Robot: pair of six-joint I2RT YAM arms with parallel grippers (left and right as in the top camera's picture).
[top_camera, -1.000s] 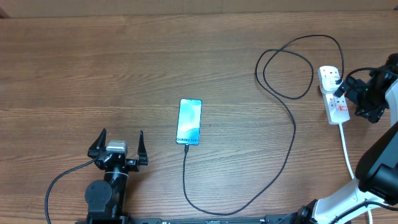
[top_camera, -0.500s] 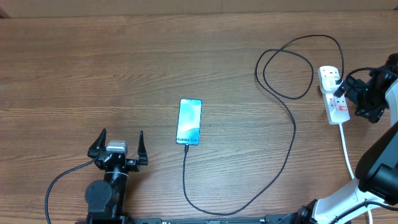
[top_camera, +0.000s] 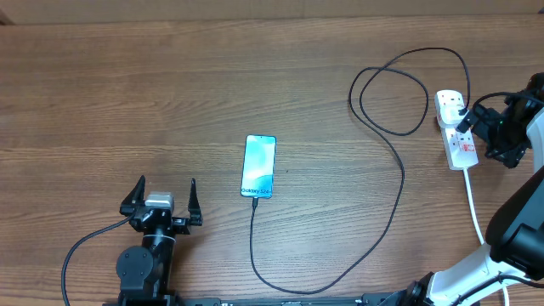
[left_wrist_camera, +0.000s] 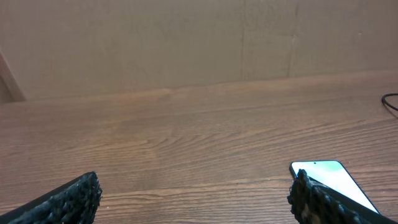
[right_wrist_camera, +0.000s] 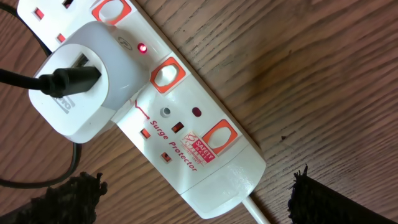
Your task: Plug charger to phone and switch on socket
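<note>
Left gripper spread wide, empty, just left of phone. Charger meets the phone's near edge, then loops right to the white adapter seated in the socket. Right gripper spread, straddling the socket's cord end, nothing held. Red light on.

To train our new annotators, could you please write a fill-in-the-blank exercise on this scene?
The charger cable is coloured ____. The small light on the socket glows ____. The phone lies on a ____ table. The left gripper and right gripper both stand ____, holding nothing.
Missing words: black, red, wooden, open.
</note>
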